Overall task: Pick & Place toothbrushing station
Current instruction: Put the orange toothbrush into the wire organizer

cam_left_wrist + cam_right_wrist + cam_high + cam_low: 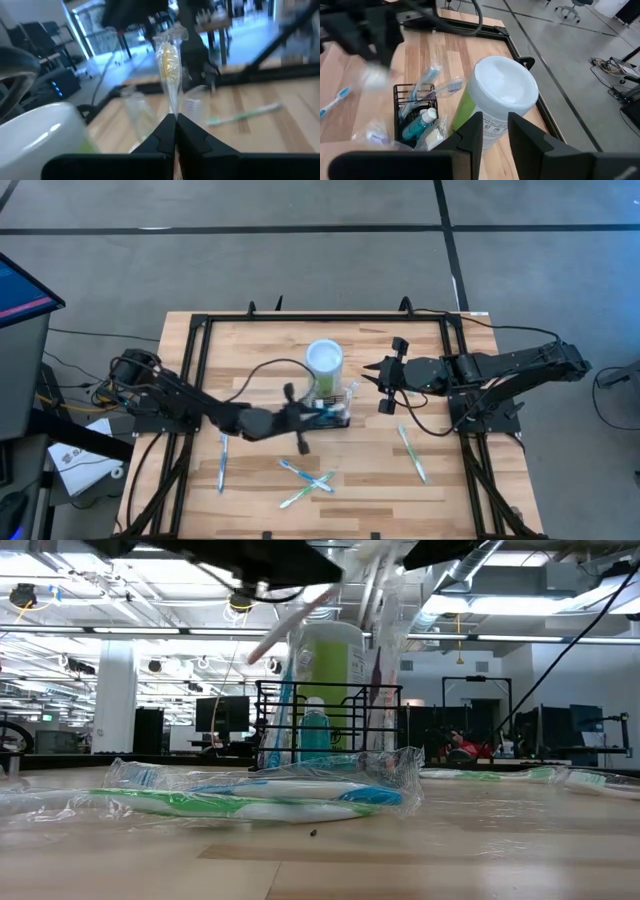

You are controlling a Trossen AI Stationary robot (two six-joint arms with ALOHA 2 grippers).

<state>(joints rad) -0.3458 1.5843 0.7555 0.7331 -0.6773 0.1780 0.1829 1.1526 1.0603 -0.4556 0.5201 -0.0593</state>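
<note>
The toothbrushing station (333, 416), a small black wire-mesh caddy, is found standing upright near the middle of the wooden surface (260, 350), just beside a lime-green canister (325, 366) with a white lid. The task is judged to be partly complete: in the right wrist view the caddy already holds at least two toothbrushes and a small teal bottle (416, 126), while several wrapped toothbrushes remain loose on the surface, namely a crossed pair (306, 480) in front of the caddy, one (222, 463) on the left arm's side and one (412, 453) on the right arm's side. These are judged to be still outstanding. The left gripper (300, 420) is positioned well above the caddy, reaching over it from the left side, and its jaws are seen in the left wrist view pressed together on a thin clear-wrapped item with a yellowish content (169, 60); it is judged to be another wrapped toothbrush, though this cannot be confirmed. Whether that item is already inside a compartment cannot be told. The right gripper (386, 385) is held near the canister and the caddy on their right side, apart from both; its jaws stand partly spread and nothing is seen between them, the canister lying beyond them in the right wrist view.
</note>
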